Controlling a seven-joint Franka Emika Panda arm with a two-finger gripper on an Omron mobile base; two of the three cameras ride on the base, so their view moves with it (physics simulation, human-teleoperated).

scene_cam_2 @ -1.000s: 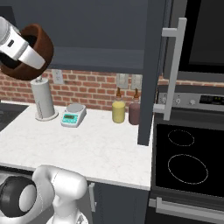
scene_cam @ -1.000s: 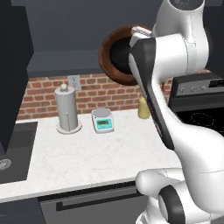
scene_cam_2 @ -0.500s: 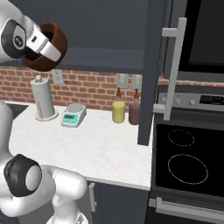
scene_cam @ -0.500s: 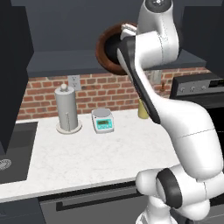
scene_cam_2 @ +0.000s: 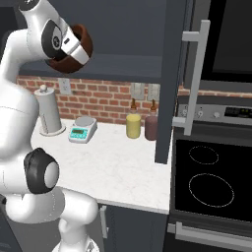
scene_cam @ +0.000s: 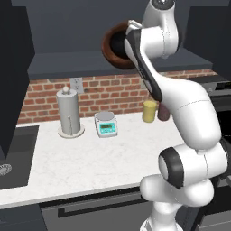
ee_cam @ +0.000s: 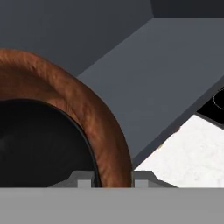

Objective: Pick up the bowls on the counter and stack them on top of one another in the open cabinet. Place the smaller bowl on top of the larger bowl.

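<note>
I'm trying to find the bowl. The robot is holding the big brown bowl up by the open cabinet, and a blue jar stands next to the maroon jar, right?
Nearly: that jar is yellow, not blue, as the right base view shows. The rest is right.

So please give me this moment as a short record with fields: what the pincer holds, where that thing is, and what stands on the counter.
held object: larger bowl, reddish-brown, dark inside
pincer: its two fingertips straddle the bowl's rim in the hand view
bowl pose: tipped on its side, raised in front of the open cabinet, above the shelf
smaller bowl: cannot tell where it is
counter: paper towel holder, small scale, yellow jar, maroon jar
right of counter: black stovetop
</note>
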